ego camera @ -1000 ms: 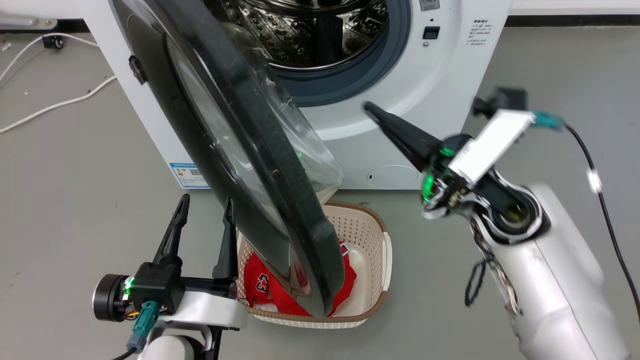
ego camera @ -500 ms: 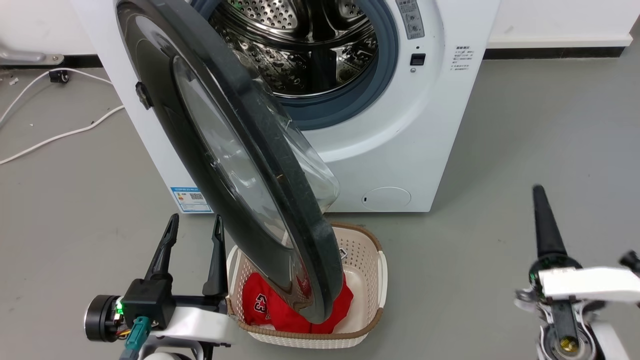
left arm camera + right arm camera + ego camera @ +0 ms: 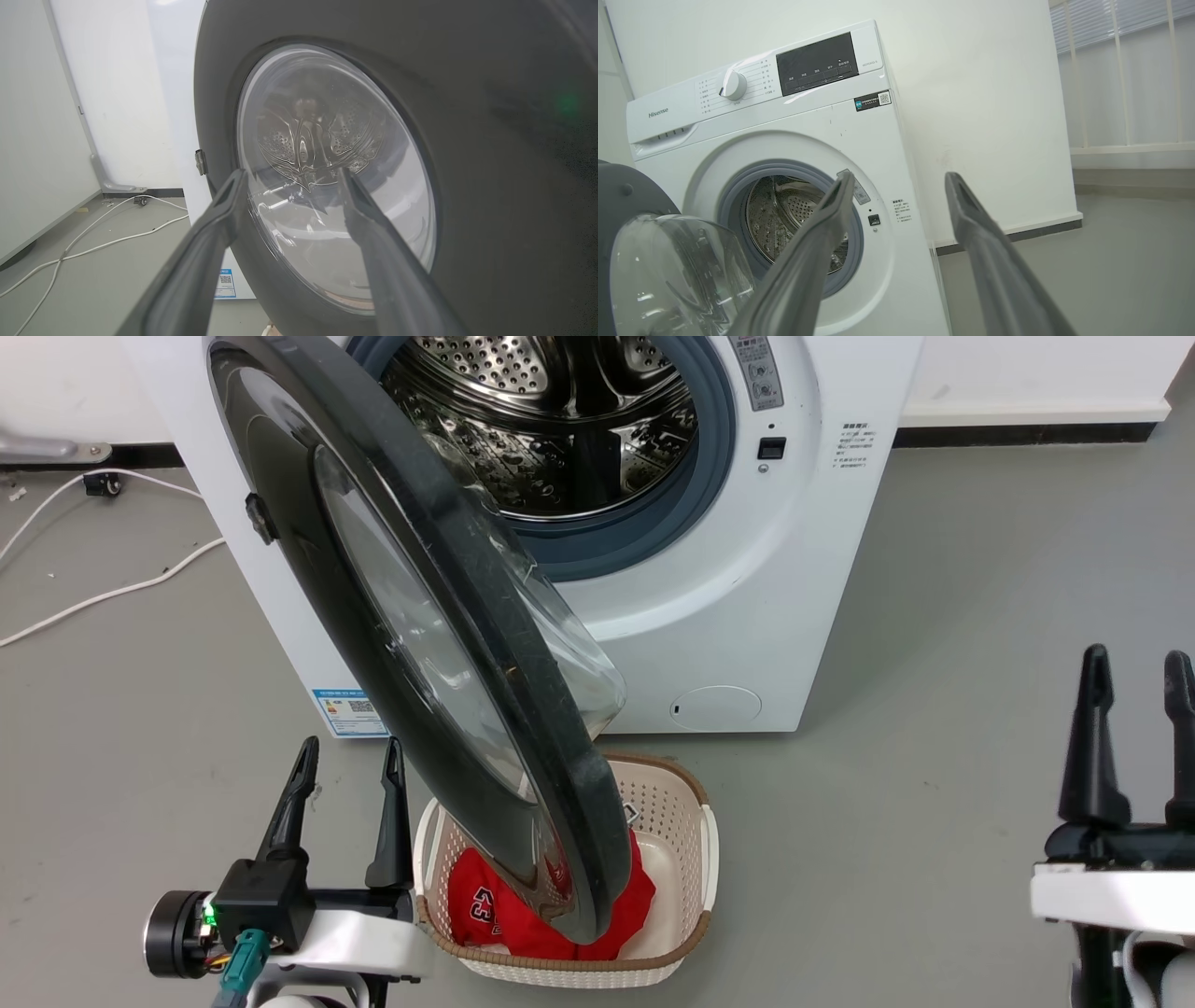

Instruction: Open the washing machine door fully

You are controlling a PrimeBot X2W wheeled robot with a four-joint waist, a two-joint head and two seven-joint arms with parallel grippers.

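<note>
Head view: the washing machine door [image 3: 439,644] stands swung well out from the washing machine [image 3: 747,616], its lower edge over the cream basket [image 3: 707,859] and the steel drum [image 3: 560,429] exposed, while the left gripper [image 3: 350,747] and right gripper [image 3: 1136,658] sit low with fingers spread, holding nothing. Left wrist view: the spread fingers point at the door's outer face and glass, close by, contact not discernible. Right wrist view: fingers apart, the open machine front ahead and well apart; the task is judged largely done, with any remaining swing toward the hinge side unconfirmed.
</note>
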